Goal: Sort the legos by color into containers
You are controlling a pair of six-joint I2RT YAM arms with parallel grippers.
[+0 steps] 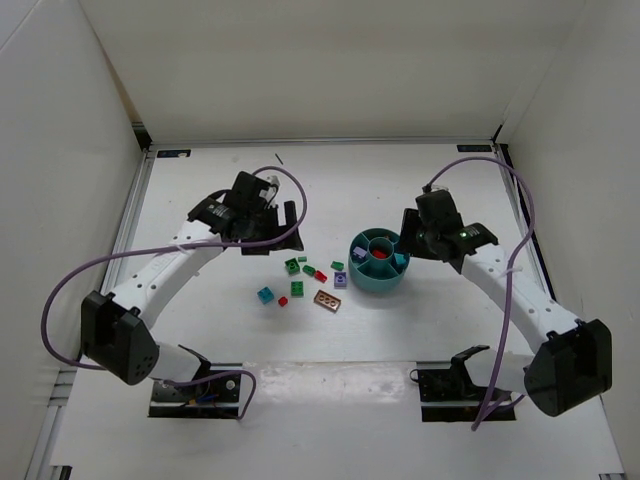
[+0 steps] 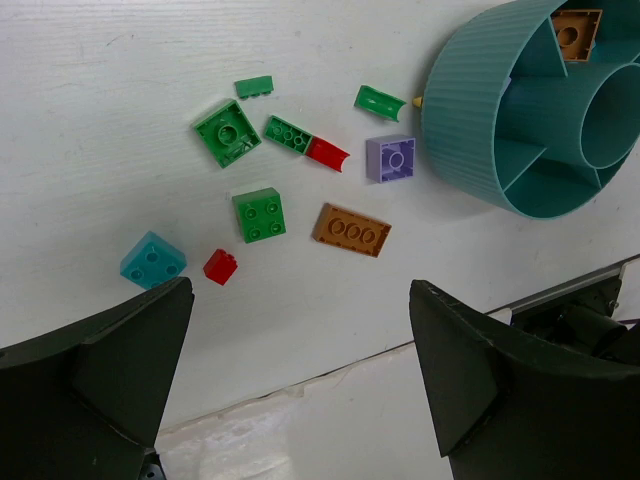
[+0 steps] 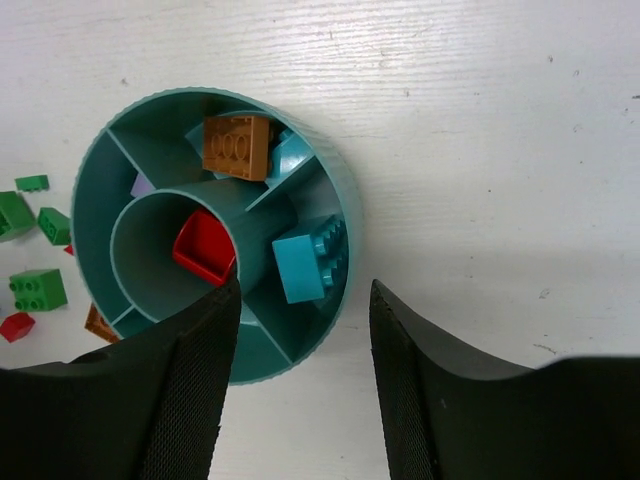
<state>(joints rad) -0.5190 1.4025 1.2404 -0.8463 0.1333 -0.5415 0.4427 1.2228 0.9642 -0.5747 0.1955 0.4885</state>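
The right gripper (image 3: 300, 390) hangs over the right edge of the teal bowl (image 3: 345, 200), jaws parted with nothing between them. A blue brick (image 3: 305, 265) lies in the wedge compartment just beneath. The left gripper (image 2: 300, 400) is spread wide and empty above the table (image 2: 120, 60), just on the far side of the loose legos (image 2: 259, 215).

These lie scattered to the left of the bowl, between the two arms. There are several green ones, two red, a purple brick (image 2: 390, 158) just beside the bowl wall, a brown plate (image 2: 351, 229), and a light-blue brick (image 2: 152, 260) furthest left. Already in the bowl are a red brick (image 3: 205, 248) in the centre cup and a brown brick (image 3: 237, 146) in another wedge.

Each piece looks light, rigid and smooth (likely to skate across the tabletop if one finger arrives first). The hold is best taken low, across two flat opposite side walls, with the brick centred between the fingers. The brown plate sits very flat and offers little wall to pinch, so it will probably be the awkward one.
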